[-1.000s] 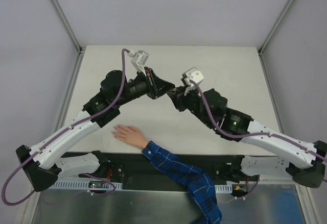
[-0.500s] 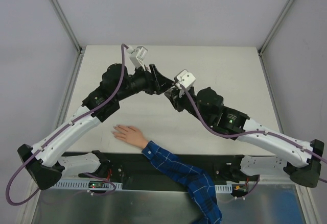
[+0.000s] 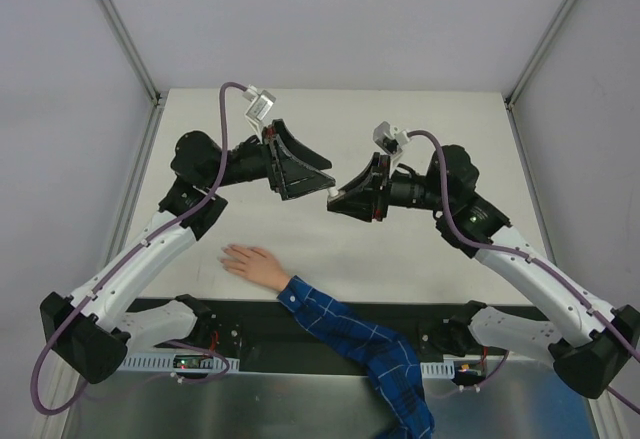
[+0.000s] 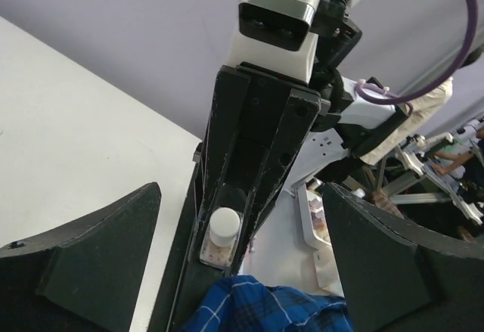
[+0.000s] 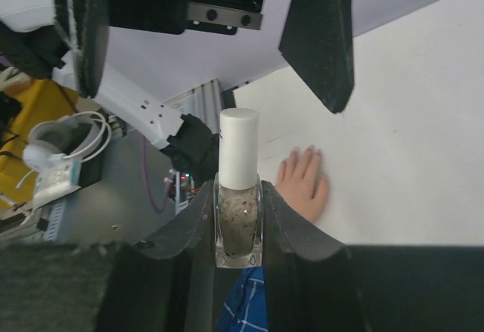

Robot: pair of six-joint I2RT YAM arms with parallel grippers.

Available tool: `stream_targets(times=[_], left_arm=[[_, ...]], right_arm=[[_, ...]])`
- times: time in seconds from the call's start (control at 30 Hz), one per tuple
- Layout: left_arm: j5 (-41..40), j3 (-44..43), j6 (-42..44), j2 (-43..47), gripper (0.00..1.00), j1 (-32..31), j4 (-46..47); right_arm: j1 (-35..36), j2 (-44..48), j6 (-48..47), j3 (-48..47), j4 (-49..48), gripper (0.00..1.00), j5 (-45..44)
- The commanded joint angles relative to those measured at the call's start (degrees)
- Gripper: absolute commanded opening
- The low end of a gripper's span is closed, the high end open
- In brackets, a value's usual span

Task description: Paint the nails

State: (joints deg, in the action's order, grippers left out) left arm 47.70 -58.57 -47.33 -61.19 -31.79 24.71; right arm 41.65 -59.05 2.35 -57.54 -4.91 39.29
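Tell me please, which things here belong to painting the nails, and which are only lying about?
For the job:
- nail polish bottle, cap on, in the shut jaws of the right gripper
- hand flat on the table, with its nails
- left gripper, jaws open, empty

Only lying about:
- yellow object and white cabled gear, beyond the table edge

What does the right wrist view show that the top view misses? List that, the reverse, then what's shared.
Right wrist only: glitter inside the small clear white-capped bottle, clamped in the right tool. Top only: the left arm and right arm whole, the full length of the blue plaid sleeve. Both: the pale hand flat on the white table, and the open left tool.
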Motion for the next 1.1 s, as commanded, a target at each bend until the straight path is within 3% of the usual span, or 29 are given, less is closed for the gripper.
stream_targets(times=[0.0, 0.2, 0.27, 0.6, 0.7, 0.8, 0.83, 0.9, 0.93, 0.97, 1.0, 1.07], left_arm=[[6.3, -0.4, -4.3, -2.0, 0.86, 0.3, 10.7], [8.1, -0.8, -4.8, -3.3, 0.79, 0.3, 11.3], [8.3, -0.8, -4.4, -3.3, 0.68, 0.3, 11.2], [5.3, -4.0, 4.0, -3.1, 0.4, 0.3, -4.0], [4.2, -4.5, 4.6, -2.8, 0.27, 0.3, -5.6], [0.7, -5.8, 5.0, -2.9, 0.0, 0.1, -9.1], [-1.5, -6.6, 5.2, -2.8, 0.0, -0.1, -10.5], [-11.5, -7.9, 7.4, -2.3, 0.0, -2.2, -17.5], [-17.1, -9.7, 8.5, -2.0, 0.0, -3.6, -20.7], [-23.6, -11.0, 10.9, -1.8, 0.0, -6.2, -28.4], [-38.2, -12.3, 11.8, -2.0, 0.0, -11.1, -30.9], [-46.8, -14.8, 9.9, -3.2, 0.0, -14.2, -34.0]], right_arm=[[-1.2, -0.9, 7.6, 0.4, -10.8, 0.0, 12.3], [-1.7, -1.9, 9.3, 0.5, -14.3, 0.0, 10.8], [-1.9, -2.1, 9.3, 0.5, -14.5, 0.0, 9.6], [-2.6, -1.9, 9.4, 0.5, -15.2, 0.0, 6.5], [-2.7, -1.3, 8.3, 0.3, -13.7, 0.0, 4.2], [-1.2, -0.5, 4.3, -0.2, -8.3, 0.0, -1.2], [-0.1, -0.1, 1.7, -1.7, -5.2, 0.0, -4.3], [7.6, 0.2, -9.0, -4.1, 6.2, 0.0, -24.0], [12.3, 0.0, -12.4, -7.1, 9.0, 0.0, -35.9], [20.8, -0.9, -15.5, -8.1, 10.0, 0.0, -59.4], [24.1, -3.9, -19.9, -9.6, 10.4, 0.0, -69.3], [30.1, -6.9, -23.2, -12.3, 9.1, 0.0, -84.5]])
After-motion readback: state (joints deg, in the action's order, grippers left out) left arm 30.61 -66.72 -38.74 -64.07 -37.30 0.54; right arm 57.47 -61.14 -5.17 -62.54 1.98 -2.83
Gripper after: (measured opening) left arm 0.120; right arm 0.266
